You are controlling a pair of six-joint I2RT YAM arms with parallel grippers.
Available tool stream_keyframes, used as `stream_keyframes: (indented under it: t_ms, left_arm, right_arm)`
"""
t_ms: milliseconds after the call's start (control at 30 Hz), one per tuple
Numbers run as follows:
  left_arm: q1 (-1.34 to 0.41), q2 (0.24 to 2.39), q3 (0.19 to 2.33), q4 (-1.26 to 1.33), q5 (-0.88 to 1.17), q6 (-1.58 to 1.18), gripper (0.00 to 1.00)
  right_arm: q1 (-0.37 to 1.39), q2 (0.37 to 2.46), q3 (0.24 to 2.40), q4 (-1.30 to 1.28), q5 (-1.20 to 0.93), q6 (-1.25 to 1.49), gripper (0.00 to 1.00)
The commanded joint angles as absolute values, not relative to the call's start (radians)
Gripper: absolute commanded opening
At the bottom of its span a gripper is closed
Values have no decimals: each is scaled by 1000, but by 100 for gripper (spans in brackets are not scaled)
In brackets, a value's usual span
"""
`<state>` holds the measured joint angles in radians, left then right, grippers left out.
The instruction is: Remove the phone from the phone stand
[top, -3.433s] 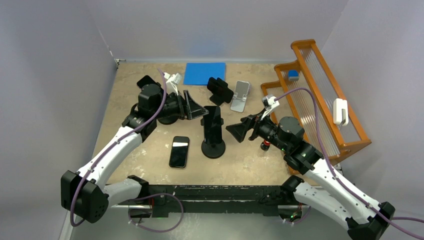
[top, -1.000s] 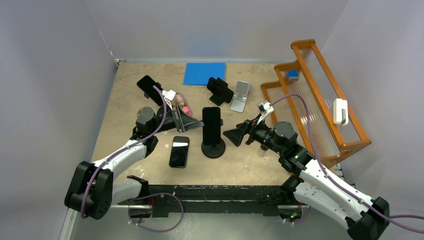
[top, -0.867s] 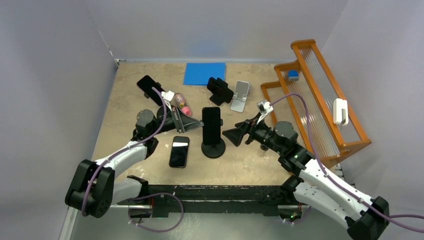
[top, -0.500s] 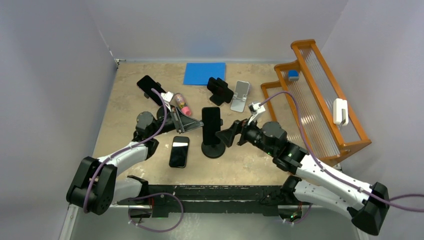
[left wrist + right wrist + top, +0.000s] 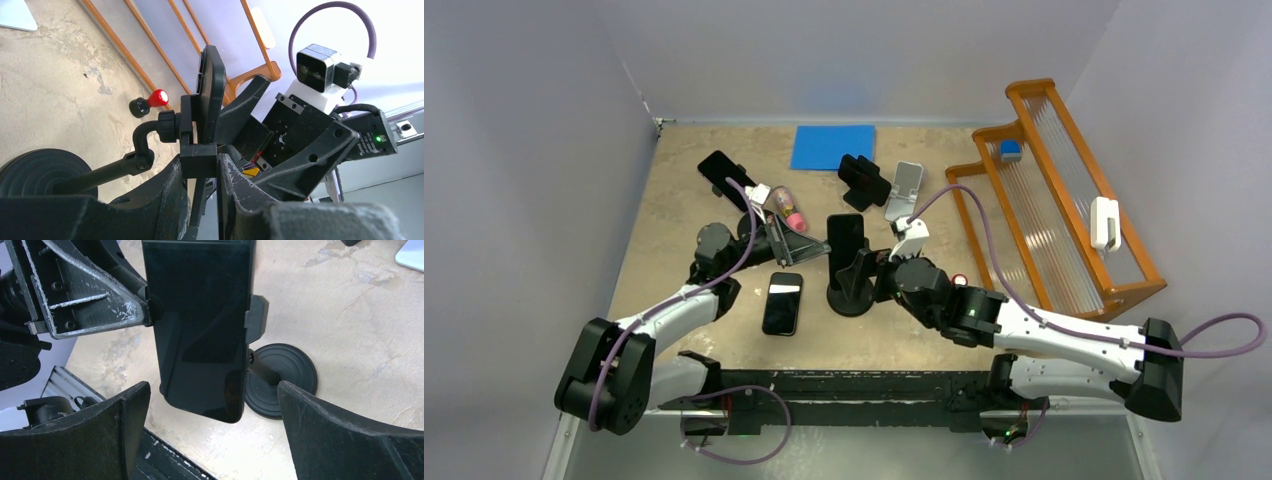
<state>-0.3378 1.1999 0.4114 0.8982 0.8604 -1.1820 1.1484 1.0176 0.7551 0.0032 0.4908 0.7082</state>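
Far left at the back, a spare black phone, well apart from the work. Nearer, the left gripper, clamped from the left on the side bracket of the phone stand. In the left wrist view, fingers pressed to either side of that bracket block. Just behind the gripper, a small pink object. Nearer the camera on the table, another phone lying flat, screen up, just beside the stand's round base.

At mid-table, the phone, held in the stand's clamp: upright, long axis vertical, lower end above the base. Dark screen turned toward the right gripper, edge-on to the left wrist camera. Clamp tabs against both long edges.

Right gripper spread wide, fingers flanking the phone's lower end with a gap on each side, not touching. In the way: the stand's curved neck and base just behind the phone, and the left gripper close at the phone's left edge.

Farther back, a blue mat, a black holder and a silver stand. On the table beyond the stand, a red knob. At the far right, an orange rack.
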Motion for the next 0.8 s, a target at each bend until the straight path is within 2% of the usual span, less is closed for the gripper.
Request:
stream_keyframes:
  t_ms: [0, 300, 767]
  left_arm:
    - [-336, 1186, 417, 765, 852, -1112, 0]
    - [-336, 1173, 416, 731, 845, -1097, 0]
    - [-336, 1239, 332, 885, 802, -1192, 0]
  right_arm:
    - [1186, 1050, 833, -21, 606, 750, 99]
    - [1205, 1134, 887, -20, 624, 750, 99]
    - [1209, 1168, 911, -37, 641, 734, 99]
